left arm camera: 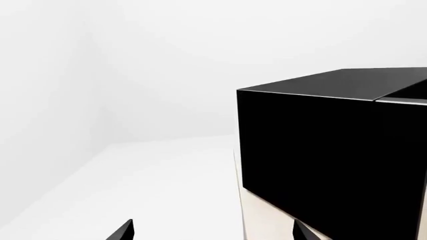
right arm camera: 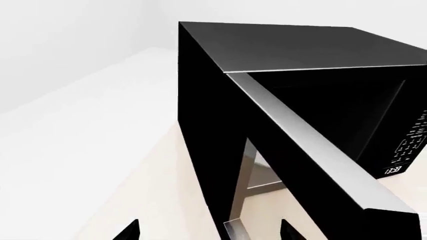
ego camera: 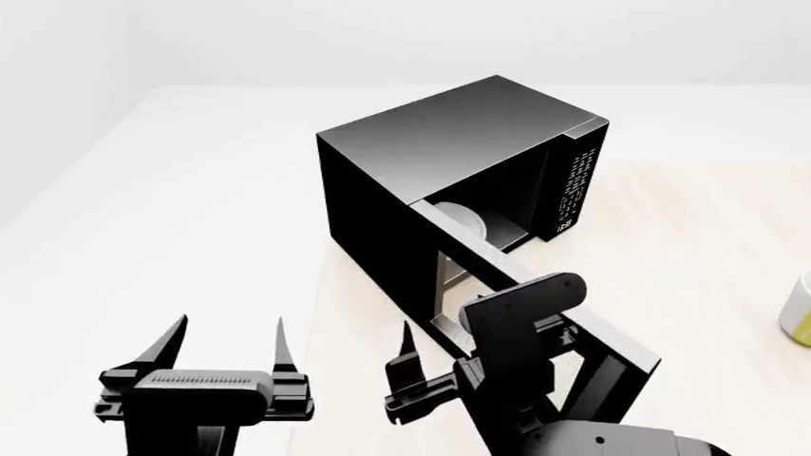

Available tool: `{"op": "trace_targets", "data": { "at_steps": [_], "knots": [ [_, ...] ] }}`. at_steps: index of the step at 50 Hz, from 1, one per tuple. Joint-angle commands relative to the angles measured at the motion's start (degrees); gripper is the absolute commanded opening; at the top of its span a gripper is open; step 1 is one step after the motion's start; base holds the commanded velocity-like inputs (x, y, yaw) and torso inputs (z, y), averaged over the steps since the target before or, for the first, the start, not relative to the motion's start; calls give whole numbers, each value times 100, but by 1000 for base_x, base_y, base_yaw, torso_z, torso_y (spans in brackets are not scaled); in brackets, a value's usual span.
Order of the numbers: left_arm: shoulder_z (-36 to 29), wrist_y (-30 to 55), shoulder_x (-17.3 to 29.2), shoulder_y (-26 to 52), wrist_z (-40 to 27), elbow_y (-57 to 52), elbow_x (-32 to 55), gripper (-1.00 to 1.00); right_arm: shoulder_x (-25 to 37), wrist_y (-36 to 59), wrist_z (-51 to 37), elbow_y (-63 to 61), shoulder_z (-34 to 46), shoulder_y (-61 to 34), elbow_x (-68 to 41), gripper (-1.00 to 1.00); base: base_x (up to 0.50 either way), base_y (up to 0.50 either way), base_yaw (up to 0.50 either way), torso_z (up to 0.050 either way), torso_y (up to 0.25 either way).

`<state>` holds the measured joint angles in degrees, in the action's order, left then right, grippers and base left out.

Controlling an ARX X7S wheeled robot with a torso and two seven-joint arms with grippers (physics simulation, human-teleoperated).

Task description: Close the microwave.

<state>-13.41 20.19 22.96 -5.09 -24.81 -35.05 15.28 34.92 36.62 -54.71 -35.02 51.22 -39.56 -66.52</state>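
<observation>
The microwave (right arm camera: 280, 125) carries the only markings: a button panel (right arm camera: 408, 150) at its 3 o'clock side shows white key legends, too small to read in the right wrist view. Below them a small display (right arm camera: 392, 170) shows white digits that look like 13:38, though this is uncertain. In the head view the same panel (ego camera: 573, 190) appears only as rows of white dots.

Pale wood table (ego camera: 709, 247), black microwave (ego camera: 443, 142) near its left edge, yellow-white cup (ego camera: 799, 309) at right edge
</observation>
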Motion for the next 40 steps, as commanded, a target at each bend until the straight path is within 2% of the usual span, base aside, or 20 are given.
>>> {"op": "trace_targets", "data": {
  "at_steps": [1, 40],
  "knots": [
    [-9, -16, 18, -1, -5, 3, 16, 100, 8, -33, 66, 133, 6, 19, 53, 100, 0, 0, 0, 0, 0],
    [-58, -5, 66, 0, -54, -25, 48, 100, 41, -169, 231, 519, -17, 94, 172, 100, 0, 0, 0, 0, 0]
  ]
}}
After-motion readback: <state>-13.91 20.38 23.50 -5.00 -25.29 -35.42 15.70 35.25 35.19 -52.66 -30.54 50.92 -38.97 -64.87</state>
